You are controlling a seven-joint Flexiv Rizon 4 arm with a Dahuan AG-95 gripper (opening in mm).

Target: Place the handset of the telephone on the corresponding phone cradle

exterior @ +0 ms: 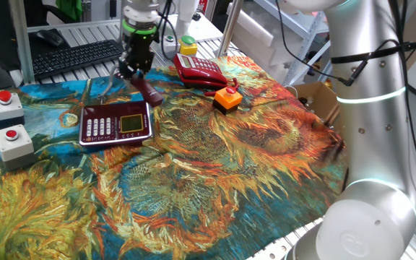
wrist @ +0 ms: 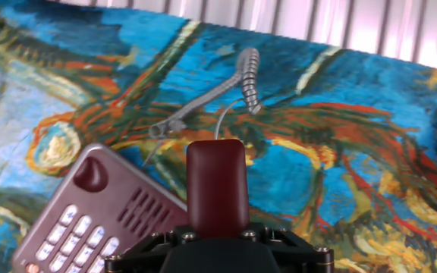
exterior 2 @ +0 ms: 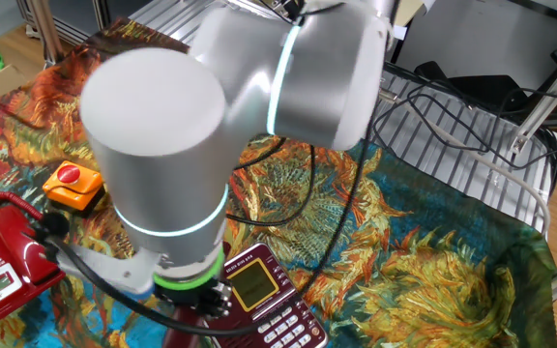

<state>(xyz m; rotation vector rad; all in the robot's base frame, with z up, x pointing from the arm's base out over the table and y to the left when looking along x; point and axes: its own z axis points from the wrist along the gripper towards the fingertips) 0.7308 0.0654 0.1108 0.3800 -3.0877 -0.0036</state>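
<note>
My gripper [exterior: 136, 71] is shut on the dark maroon handset [exterior: 149, 92] and holds it tilted above the patterned cloth, just behind the phone cradle [exterior: 116, 123]. The cradle is flat and dark maroon, with white keys and a yellowish display. In the hand view the handset [wrist: 217, 186] sticks out from the gripper [wrist: 217, 229]. The cradle [wrist: 101, 220] lies at lower left, and the grey coiled cord [wrist: 226, 87] trails away over the cloth. In the other fixed view the arm hides part of the handset and the rest shows beside the cradle [exterior 2: 259, 295].
A bright red telephone [exterior: 199, 71] and an orange button box [exterior: 227, 99] lie to the right of the gripper. Two grey boxes with red buttons [exterior: 9, 123] stand at the left edge. A keyboard [exterior: 78, 56] lies behind the cloth.
</note>
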